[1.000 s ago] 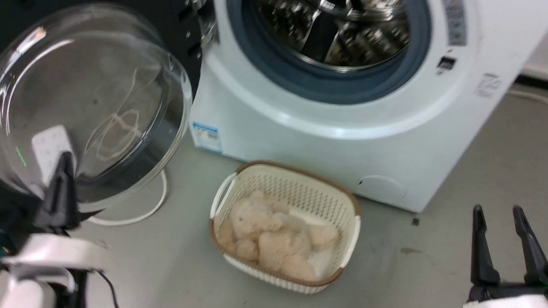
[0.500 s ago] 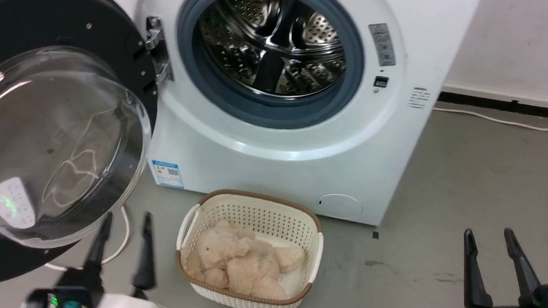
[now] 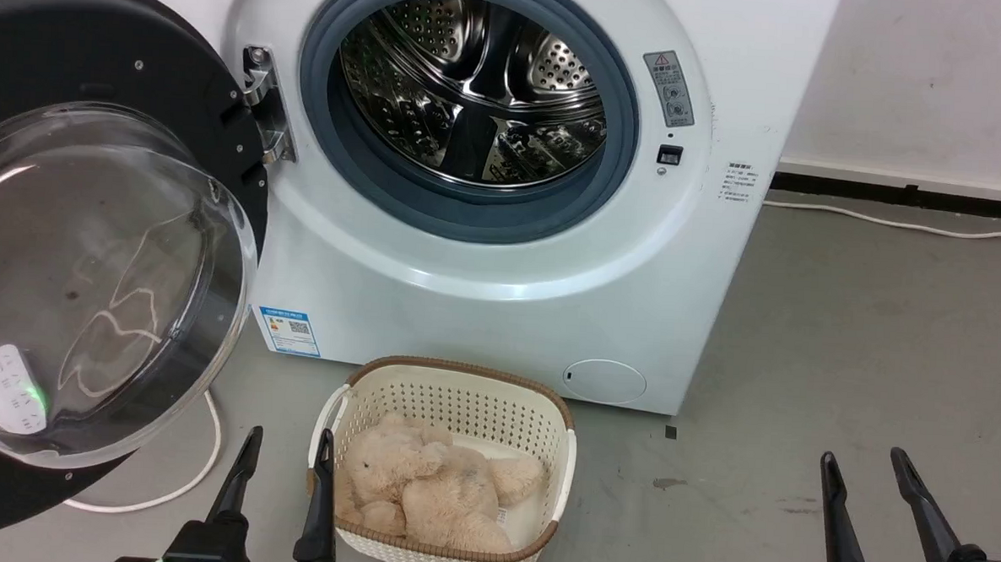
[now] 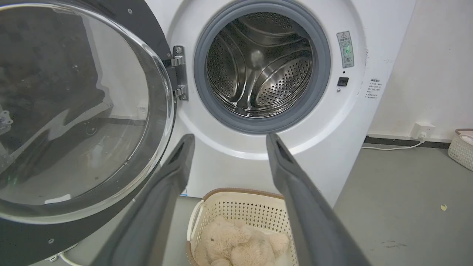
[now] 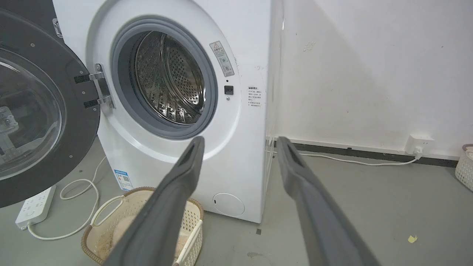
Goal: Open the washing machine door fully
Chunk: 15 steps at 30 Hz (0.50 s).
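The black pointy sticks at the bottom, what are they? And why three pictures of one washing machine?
They are the robot's fingers. The robot has two arms, each ending in a gripper: a hand with two long dark fingers. One picture is from a camera on its head, looking down: its left gripper is at the lower left, its right gripper at the lower right. The other two come from cameras on its wrists, looking along the fingers, so they look huge. All three see the white washing machine, its round black door swung open to the side, the shiny drum showing. On the grey floor in front stands a pale basket with a fluffy beige toy inside. Both grippers are open and hold nothing.
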Available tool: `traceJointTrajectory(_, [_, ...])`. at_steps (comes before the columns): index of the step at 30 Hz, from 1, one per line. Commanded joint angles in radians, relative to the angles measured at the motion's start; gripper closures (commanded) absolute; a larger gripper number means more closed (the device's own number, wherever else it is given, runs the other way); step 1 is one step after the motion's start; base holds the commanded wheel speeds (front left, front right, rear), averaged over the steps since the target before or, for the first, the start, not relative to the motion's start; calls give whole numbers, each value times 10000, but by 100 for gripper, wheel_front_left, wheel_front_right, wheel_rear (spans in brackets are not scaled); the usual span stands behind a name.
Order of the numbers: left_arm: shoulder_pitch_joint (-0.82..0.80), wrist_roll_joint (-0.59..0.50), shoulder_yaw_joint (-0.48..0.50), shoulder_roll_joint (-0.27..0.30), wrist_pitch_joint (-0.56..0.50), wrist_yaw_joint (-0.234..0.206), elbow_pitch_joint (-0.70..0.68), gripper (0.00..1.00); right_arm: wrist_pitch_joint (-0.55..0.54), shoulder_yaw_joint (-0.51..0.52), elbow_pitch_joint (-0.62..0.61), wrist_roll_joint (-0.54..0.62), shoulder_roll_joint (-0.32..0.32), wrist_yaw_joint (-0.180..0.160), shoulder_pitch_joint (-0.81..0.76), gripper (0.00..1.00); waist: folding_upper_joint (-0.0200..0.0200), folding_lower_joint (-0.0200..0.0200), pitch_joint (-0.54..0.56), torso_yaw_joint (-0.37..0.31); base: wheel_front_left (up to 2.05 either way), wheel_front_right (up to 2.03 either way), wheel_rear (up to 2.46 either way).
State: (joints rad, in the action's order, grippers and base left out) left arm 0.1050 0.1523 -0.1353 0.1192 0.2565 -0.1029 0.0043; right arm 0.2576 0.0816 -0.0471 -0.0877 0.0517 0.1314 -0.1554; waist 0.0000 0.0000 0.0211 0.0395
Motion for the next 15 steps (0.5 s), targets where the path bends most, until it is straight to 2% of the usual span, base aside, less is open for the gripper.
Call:
traceJointTrajectory(1, [94, -40, 19, -1, 53, 12, 32, 0, 42, -16, -5, -34, -15, -7, -57, 0, 0, 0, -18, 3, 0, 0, 0])
traceJointTrajectory(15, [0, -227, -147, 201, 53, 154, 78, 0, 42, -9, 100, -79, -15, -7, -15, 0, 0, 0, -66, -14, 0, 0, 0])
